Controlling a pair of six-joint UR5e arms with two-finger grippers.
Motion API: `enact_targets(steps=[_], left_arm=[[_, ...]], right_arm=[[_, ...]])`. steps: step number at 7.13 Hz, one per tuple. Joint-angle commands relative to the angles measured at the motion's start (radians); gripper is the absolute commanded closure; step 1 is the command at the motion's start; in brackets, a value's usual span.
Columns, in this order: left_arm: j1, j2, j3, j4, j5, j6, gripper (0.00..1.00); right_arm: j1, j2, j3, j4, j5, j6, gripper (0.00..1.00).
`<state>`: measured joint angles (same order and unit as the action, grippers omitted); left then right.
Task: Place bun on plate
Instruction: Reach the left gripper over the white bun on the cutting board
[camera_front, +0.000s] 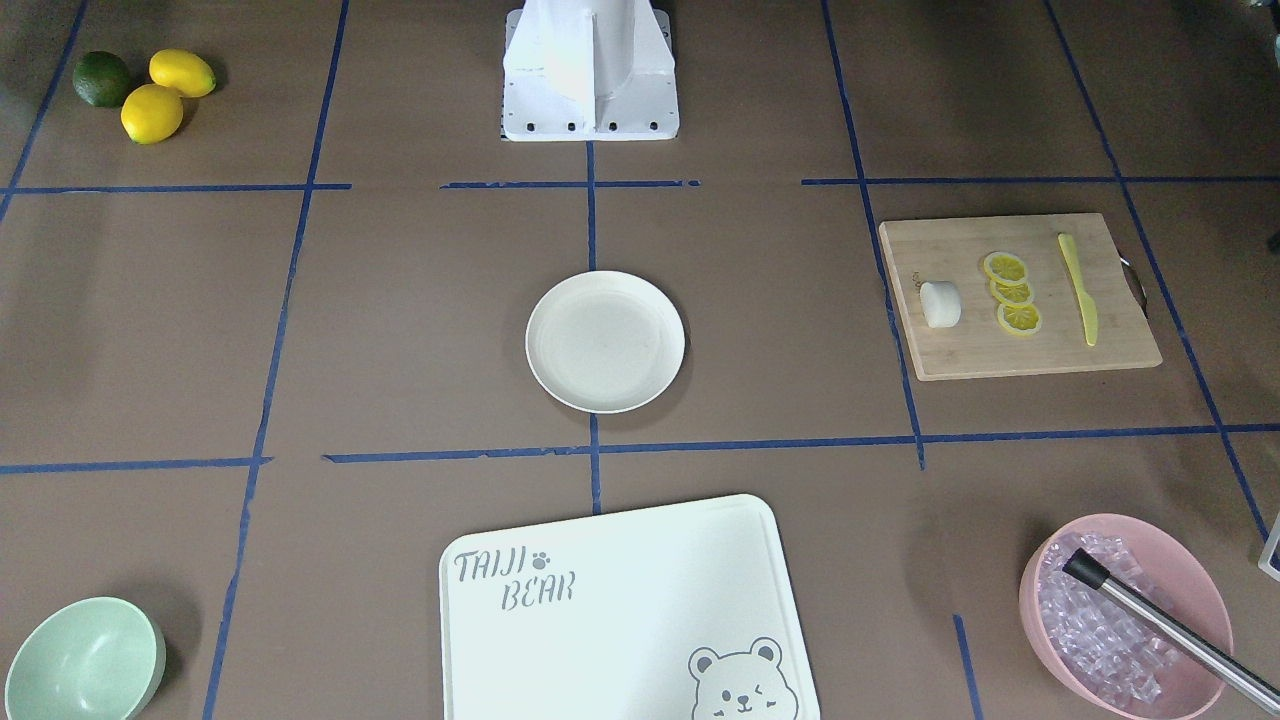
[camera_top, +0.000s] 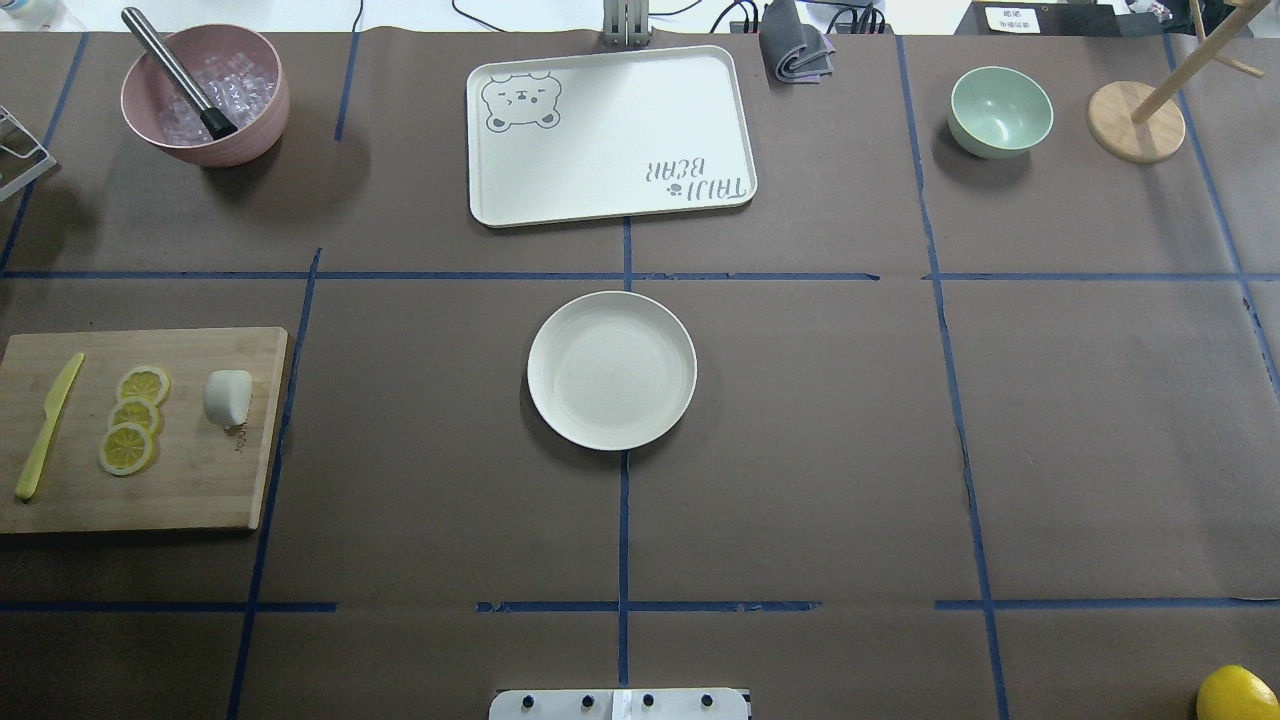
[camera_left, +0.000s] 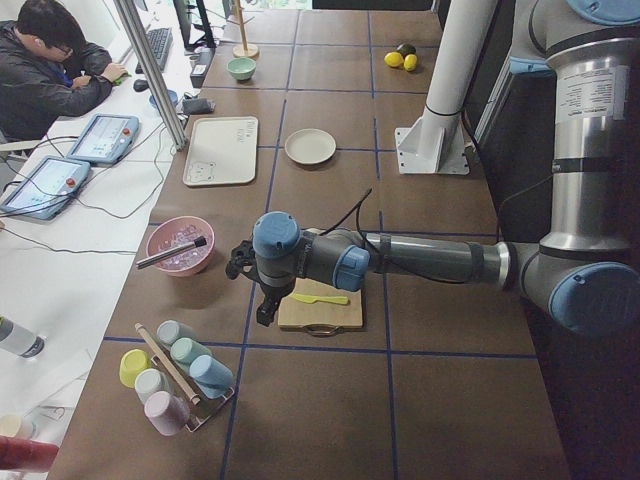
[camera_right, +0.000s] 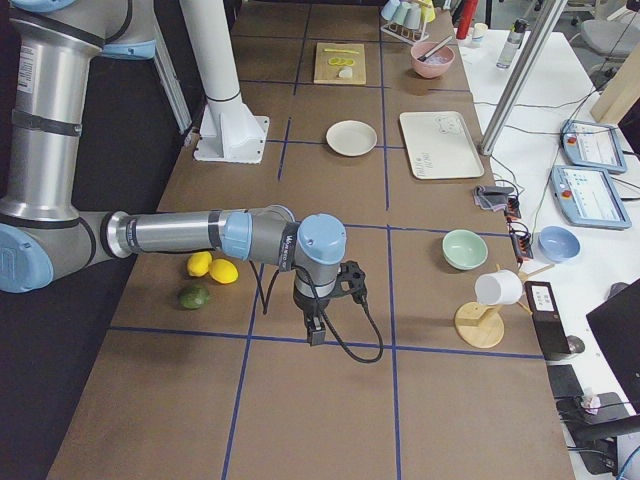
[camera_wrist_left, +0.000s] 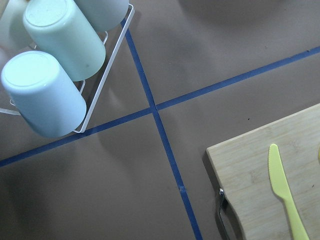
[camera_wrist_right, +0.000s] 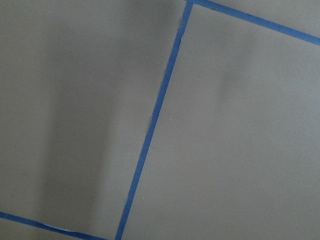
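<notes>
A robotics lab: blue tape (camera_top: 623, 520) grids the bench (camera_top: 800, 450); beyond the left end effector (camera_left: 263, 315) a person (camera_left: 45, 70) sits by teach pendants (camera_left: 102, 138).

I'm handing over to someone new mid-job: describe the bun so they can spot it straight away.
Find the rectangular bamboo cutting board on the robot's left side of the brown table. On it lie a yellow-green plastic knife, three yellow lemon slices and, nearest the table's middle, the small white bun. It is the only plain white piece there, a stubby rounded cylinder.

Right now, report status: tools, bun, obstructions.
Left tool, right tool: aloft, open or shut unreadable. Small white bun on bamboo board beside yellow lemon slices. Round cream plate holds nothing.
</notes>
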<state>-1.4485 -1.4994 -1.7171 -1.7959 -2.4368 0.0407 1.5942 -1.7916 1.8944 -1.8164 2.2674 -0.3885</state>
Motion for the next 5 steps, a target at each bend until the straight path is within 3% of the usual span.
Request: enact_targets(steps=[1, 3, 5], left_arm=[[0.174, -0.002, -0.083, -0.075, -0.022, -0.340, 0.00], [0.412, -0.074, -0.154, -0.086, 0.166, -0.772, 0.00], [0.560, -0.096, -0.139, -0.123, 0.270, -0.944, 0.00]], right_arm=[[0.003, 0.003, 0.003, 0.000, 0.003, 0.011, 0.00], [0.003, 0.006, 0.002, 0.023, 0.001, 0.013, 0.00], [0.003, 0.005, -0.006, 0.035, 0.003, 0.013, 0.00]])
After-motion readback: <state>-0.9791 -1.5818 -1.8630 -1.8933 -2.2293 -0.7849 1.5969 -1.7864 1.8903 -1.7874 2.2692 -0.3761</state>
